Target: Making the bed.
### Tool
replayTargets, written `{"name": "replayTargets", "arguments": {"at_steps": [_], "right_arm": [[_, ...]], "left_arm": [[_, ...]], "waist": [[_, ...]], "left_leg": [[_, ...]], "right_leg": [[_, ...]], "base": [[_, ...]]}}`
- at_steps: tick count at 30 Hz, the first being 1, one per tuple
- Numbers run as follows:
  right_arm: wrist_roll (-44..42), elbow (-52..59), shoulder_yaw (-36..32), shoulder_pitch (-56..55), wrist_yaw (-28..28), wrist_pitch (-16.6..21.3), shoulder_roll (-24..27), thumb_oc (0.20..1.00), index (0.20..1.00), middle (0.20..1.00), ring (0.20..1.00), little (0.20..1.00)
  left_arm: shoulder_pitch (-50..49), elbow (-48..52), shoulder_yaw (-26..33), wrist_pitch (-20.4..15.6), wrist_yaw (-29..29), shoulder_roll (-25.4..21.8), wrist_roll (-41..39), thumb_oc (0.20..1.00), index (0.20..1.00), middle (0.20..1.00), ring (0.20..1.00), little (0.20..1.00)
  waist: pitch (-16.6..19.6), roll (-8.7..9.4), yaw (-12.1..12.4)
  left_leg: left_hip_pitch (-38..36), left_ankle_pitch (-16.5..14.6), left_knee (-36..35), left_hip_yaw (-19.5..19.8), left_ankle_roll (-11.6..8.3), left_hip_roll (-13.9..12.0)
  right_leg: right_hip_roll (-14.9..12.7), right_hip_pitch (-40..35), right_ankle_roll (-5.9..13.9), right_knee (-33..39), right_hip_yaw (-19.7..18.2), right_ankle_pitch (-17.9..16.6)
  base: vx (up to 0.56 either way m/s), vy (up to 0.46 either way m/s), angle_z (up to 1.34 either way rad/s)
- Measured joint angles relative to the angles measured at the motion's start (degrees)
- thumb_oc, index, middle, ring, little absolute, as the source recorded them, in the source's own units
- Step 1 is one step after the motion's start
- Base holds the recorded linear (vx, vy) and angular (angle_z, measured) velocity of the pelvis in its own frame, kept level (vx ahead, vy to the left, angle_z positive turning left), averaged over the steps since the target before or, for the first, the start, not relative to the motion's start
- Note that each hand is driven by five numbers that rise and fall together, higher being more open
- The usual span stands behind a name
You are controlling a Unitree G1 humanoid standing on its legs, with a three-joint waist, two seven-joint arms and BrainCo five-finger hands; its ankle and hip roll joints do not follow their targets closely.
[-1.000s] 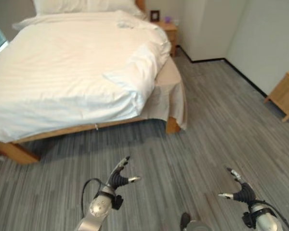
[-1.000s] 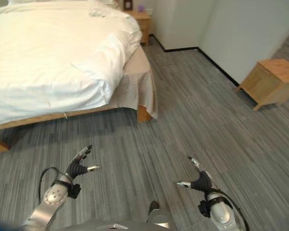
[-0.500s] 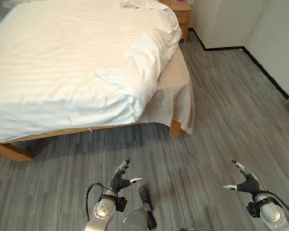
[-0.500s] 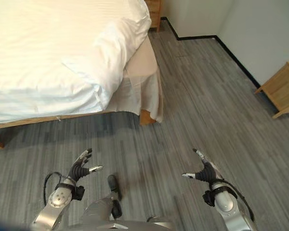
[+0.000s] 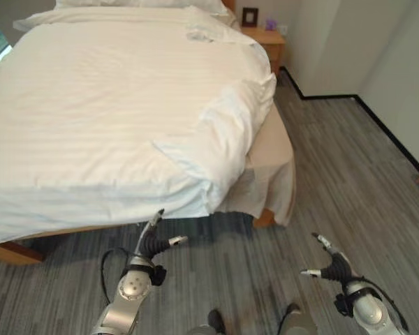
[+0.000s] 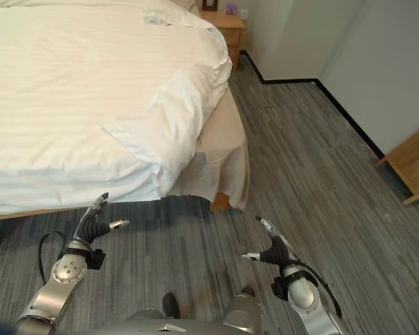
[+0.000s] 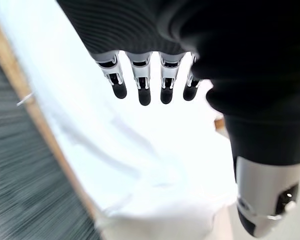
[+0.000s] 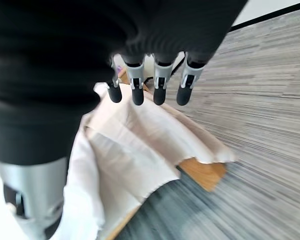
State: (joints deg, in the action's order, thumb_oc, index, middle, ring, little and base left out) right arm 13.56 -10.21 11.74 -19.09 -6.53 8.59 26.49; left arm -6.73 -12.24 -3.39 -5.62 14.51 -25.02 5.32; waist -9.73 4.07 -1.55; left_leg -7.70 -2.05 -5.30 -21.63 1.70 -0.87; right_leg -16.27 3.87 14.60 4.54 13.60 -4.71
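Left eye view showed the bed (image 5: 112, 105) ahead of the robot, its white duvet (image 5: 91, 118) spread over most of the mattress. My judgement was that the task was partly done: the broad top surface lay fairly flat and striped, but the near right corner (image 5: 220, 143) was bunched and folded back on itself. Below that corner a beige sheet (image 5: 269, 174) hung loose and exposed down toward the floor (image 5: 335, 174). A small crumpled patch (image 5: 199, 33) also sat on the duvet near the head end. What remained, as I judged it, was to draw the bunched corner out and down over the sheet and to smooth the crumple.

Both robot hands hung low over the floor, short of the bed. The left robot hand (image 5: 153, 244) was just beside the foot edge of the duvet, fingers straight and spread, holding nothing. The right robot hand (image 5: 332, 265) was well apart from the bed, over bare floor, fingers likewise extended and empty. Left wrist view confirmed straight fingers (image 7: 142, 90) over the duvet; right wrist view confirmed straight fingers (image 8: 160, 85) pointing toward the hanging sheet and a wooden bed leg (image 8: 202, 172).

Count: one bed, one duvet, one hanging sheet, one nightstand (image 5: 265, 42) at the head, two robot hands. Pillows at the head were too cut off to count.
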Motion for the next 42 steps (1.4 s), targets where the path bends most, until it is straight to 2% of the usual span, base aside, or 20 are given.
{"name": "replayTargets", "arguments": {"at_steps": [2, 4, 6, 7, 8, 9, 10, 11, 14, 16, 17, 18, 21, 27, 30, 33, 36, 39, 40, 42], "right_arm": [[0.00, -2.21, 0.02, -2.14, -0.14, -0.40, -1.00, 1.000, 1.000, 1.000, 1.000, 1.000], [-0.10, -2.47, 0.18, -4.07, 0.16, -0.43, -1.06, 1.000, 1.000, 1.000, 1.000, 1.000], [-0.19, -2.89, 0.56, -6.28, 0.66, 0.21, -0.89, 1.000, 1.000, 1.000, 1.000, 1.000], [-0.62, -4.00, 0.39, -6.83, 1.28, 0.21, 0.50, 1.000, 1.000, 1.000, 1.000, 1.000], [-1.31, -4.33, 0.52, -7.10, 2.25, 0.23, 1.64, 1.000, 1.000, 1.000, 1.000, 1.000], [-1.40, -3.32, 0.44, -7.64, 2.92, 0.42, 3.09, 1.000, 1.000, 1.000, 1.000, 1.000], [-2.59, -1.26, 0.48, -8.03, 3.65, 0.91, 6.44, 1.000, 1.000, 1.000, 1.000, 1.000], [-3.46, 0.13, 0.02, -7.27, 4.11, 0.97, 9.61, 1.000, 1.000, 1.000, 1.000, 1.000], [-3.70, 1.47, -1.11, -4.22, 4.50, 0.92, 11.86, 1.000, 1.000, 1.000, 1.000, 1.000], [-5.14, 2.80, -1.58, -2.31, 5.46, 1.19, 11.77, 1.000, 1.000, 1.000, 1.000, 1.000], [-5.68, 2.50, -1.51, -2.19, 6.54, 2.31, 11.73, 1.000, 1.000, 1.000, 1.000, 1.000], [-5.68, 2.24, -1.05, -2.83, 7.12, 2.36, 11.72, 1.000, 1.000, 1.000, 1.000, 1.000], [-5.61, 1.55, -0.44, -4.74, 8.27, 2.35, 12.47, 1.000, 1.000, 1.000, 1.000, 1.000], [-6.24, 2.70, -3.88, -8.92, 8.94, 3.32, 11.70, 1.000, 1.000, 1.000, 1.000, 1.000], [-7.33, 4.94, -0.65, -8.40, 9.92, 3.47, 10.65, 1.000, 1.000, 1.000, 1.000, 1.000], [-7.21, 15.00, 1.16, -6.96, 11.69, 4.20, 11.60, 1.000, 1.000, 1.000, 1.000, 1.000], [-5.98, 29.62, 2.64, -4.05, 12.03, 8.57, 17.48, 1.000, 1.000, 1.000, 1.000, 1.000], [9.44, 43.03, 11.82, 11.49, 7.52, 12.17, 30.30, 1.000, 1.000, 1.000, 1.000, 1.000], [12.51, 47.14, 18.26, 17.31, 6.52, 13.99, 31.97, 1.000, 1.000, 1.000, 1.000, 1.000], [14.06, 51.14, 23.10, 21.34, 6.65, 16.94, 32.23, 1.000, 1.000, 1.000, 1.000, 1.000]], "left_arm": [[3.78, -4.20, 1.80, 0.28, 4.63, -0.09, 3.75, 1.000, 1.000, 1.000, 1.000, 1.000], [5.59, -7.89, 3.21, 1.59, 8.96, -0.83, 7.12, 1.000, 1.000, 1.000, 1.000, 1.000], [6.62, -9.82, 3.26, 2.03, 11.37, -3.18, 9.99, 1.000, 1.000, 1.000, 1.000, 1.000], [7.03, -12.62, 3.63, 3.28, 13.13, -2.56, 11.37, 1.000, 1.000, 1.000, 1.000, 1.000], [10.50, -17.66, 2.65, 3.92, 14.39, -2.60, 11.80, 1.000, 1.000, 1.000, 1.000, 1.000], [13.75, -20.46, 2.54, 4.97, 14.76, -2.06, 11.71, 1.000, 1.000, 1.000, 1.000, 1.000], [16.54, -21.40, 2.22, 5.74, 15.28, -1.90, 11.66, 1.000, 1.000, 1.000, 1.000, 1.000], [18.29, -22.70, 0.92, 5.88, 16.08, -2.23, 11.63, 1.000, 1.000, 1.000, 1.000, 1.000], [22.32, -27.25, 1.02, 6.47, 16.59, -2.73, 11.60, 1.000, 1.000, 1.000, 1.000, 1.000], [24.16, -29.38, 0.74, 7.37, 16.96, -4.43, 11.95, 1.000, 1.000, 1.000, 1.000, 1.000], [26.07, -33.07, -0.65, 8.57, 17.07, -6.39, 13.49, 1.000, 1.000, 1.000, 1.000, 1.000], [27.28, -33.88, -0.69, 9.64, 17.20, -7.82, 13.64, 1.000, 1.000, 1.000, 1.000, 1.000], [29.07, -37.05, -0.66, 9.81, 17.78, -10.08, 13.82, 1.000, 1.000, 1.000, 1.000, 1.000], [30.96, -43.46, -1.77, 11.17, 17.70, -15.36, 16.17, 1.000, 1.000, 1.000, 1.000, 1.000], [37.51, -47.06, -4.90, 12.36, 17.60, -21.24, 18.61, 1.000, 1.000, 1.000, 1.000, 1.000], [40.15, -47.21, -5.41, 12.80, 17.68, -24.89, 21.36, 1.000, 1.000, 1.000, 1.000, 1.000], [41.71, -49.44, -6.79, 13.62, 17.74, -25.78, 23.00, 1.000, 1.000, 1.000, 1.000, 1.000], [44.25, -57.09, -10.96, 13.75, 16.15, -24.37, 23.61, 1.000, 1.000, 1.000, 1.000, 1.000], [45.25, -58.00, -12.25, 13.68, 15.96, -24.09, 24.25, 1.000, 1.000, 1.000, 1.000, 1.000], [47.13, -58.28, -13.15, 13.62, 15.14, -23.09, 24.27, 1.000, 1.000, 1.000, 1.000, 1.000]], "waist": [[0.97, 1.04, -0.07], [2.79, 0.66, -1.44], [3.88, 2.17, -2.58], [4.45, 0.16, -2.85], [4.19, -0.69, -3.02], [3.96, -0.68, -3.08], [2.51, -0.66, -2.88], [0.92, -1.05, -2.34], [-0.89, -0.03, -3.18], [-1.71, -0.66, -3.11], [-1.80, -1.02, -3.13], [-1.95, -1.39, -3.24], [-2.64, -1.73, -3.72], [-2.47, -2.99, -6.46], [-2.15, -0.58, -6.29], [-1.75, 0.04, -6.17], [-1.62, -0.28, -5.94], [-2.42, -1.48, -6.29], [-1.81, -0.53, -5.89], [-1.67, 0.19, -5.84]], "left_leg": [[-1.43, -1.28, -0.29, 0.08, -1.41, -0.59], [-2.56, -1.66, -0.35, 1.00, -3.52, -2.71], [-5.22, -1.62, -0.38, 2.26, -6.81, -4.09], [-7.31, -1.35, 0.59, 3.00, -9.84, -7.52], [0.01, -3.11, 14.57, 3.98, -11.68, -11.65], [6.79, -2.35, 25.41, 5.75, -11.62, -14.34], [11.02, 1.19, 34.07, 7.66, -12.79, -17.10], [13.57, 1.38, 38.44, 8.06, -13.12, -18.70], [13.06, 1.08, 28.07, 5.53, -13.59, -16.06], [11.18, 1.26, 15.28, 5.27, -13.38, -12.03], [8.76, 2.82, 3.26, 3.58, -12.12, -10.19], [8.80, 4.30, -0.53, 3.20, -12.58, -10.59], [9.60, 7.31, -0.52, 3.61, -13.24, -12.24], [2.90, 7.76, -0.53, -0.15, -12.89, -13.89], [2.46, 7.07, -0.49, -1.10, -10.76, -10.65], [2.35, 5.56, -0.51, -1.71, -8.10, -7.98], [2.50, 5.13, -0.51, -3.29, -6.12, -7.10], [2.21, 4.62, -0.49, -4.27, -3.30, -7.26], [2.54, 4.16, -0.50, -3.38, -3.35, -6.83], [4.54, 5.13, -0.45, -1.57, -3.19, -6.38]], "right_leg": [[-1.56, 2.33, -0.21, 1.66, 1.26, -4.29], [-1.12, 2.17, -0.85, 1.36, 1.21, -4.78], [0.05, -1.98, -1.02, 1.35, 1.56, -4.60], [3.30, -4.32, -3.40, 0.77, 1.95, -6.66], [5.76, -5.18, -5.75, 0.23, 1.90, -4.36], [6.48, -4.99, -7.27, -0.17, 2.15, -3.03], [7.75, -5.39, -9.39, -1.04, 3.38, -3.07], [8.62, -6.34, -10.85, -0.72, 3.85, -2.55], [9.21, -7.08, -12.51, 0.42, 4.05, -1.25], [10.65, -7.06, -12.25, 1.43, 2.41, -0.66], [11.64, -6.66, -11.14, 1.51, 1.79, 0.41], [13.17, -6.60, -11.77, 1.51, 1.94, 0.88], [15.63, -7.25, -12.89, 1.52, 1.76, 1.39], [17.48, -9.51, -13.46, 1.19, 1.93, 1.75], [14.46, -9.30, -11.55, 1.17, 1.28, 0.58], [11.84, -9.06, -9.80, 1.01, 0.04, -0.54], [10.18, -5.73, -8.43, -3.73, -1.62, -0.64], [8.37, 3.52, -6.01, -19.11, -2.64, 0.01], [8.33, 3.69, -4.59, -15.26, -3.32, 1.07], [8.64, 4.66, -4.35, -8.78, -6.01, 1.13]], "base": [[0.41, -0.288, 0.05], [0.31, -0.253, 0.19], [0.30, -0.373, 0.37], [0.18, -0.570, 0.45], [0.13, -0.582, 0.58], [0.06, -0.342, 0.62], [0.12, -0.252, 0.41], [0.17, -0.141, 0.26], [0.14, 0.005, 0.04], [0.35, 0.138, -0.43], [0.17, 0.101, -0.34], [0.08, 0.053, -0.34], [0.20, 0.145, -0.20], [0.26, 0.146, -0.06], [0.17, 0.176, -0.04], [0.08, 0.179, -0.07], [0.02, 0.258, -0.22], [0.10, 0.066, -0.19], [0.16, -0.056, 0.17], [0.14, -0.048, 0.51]]}}
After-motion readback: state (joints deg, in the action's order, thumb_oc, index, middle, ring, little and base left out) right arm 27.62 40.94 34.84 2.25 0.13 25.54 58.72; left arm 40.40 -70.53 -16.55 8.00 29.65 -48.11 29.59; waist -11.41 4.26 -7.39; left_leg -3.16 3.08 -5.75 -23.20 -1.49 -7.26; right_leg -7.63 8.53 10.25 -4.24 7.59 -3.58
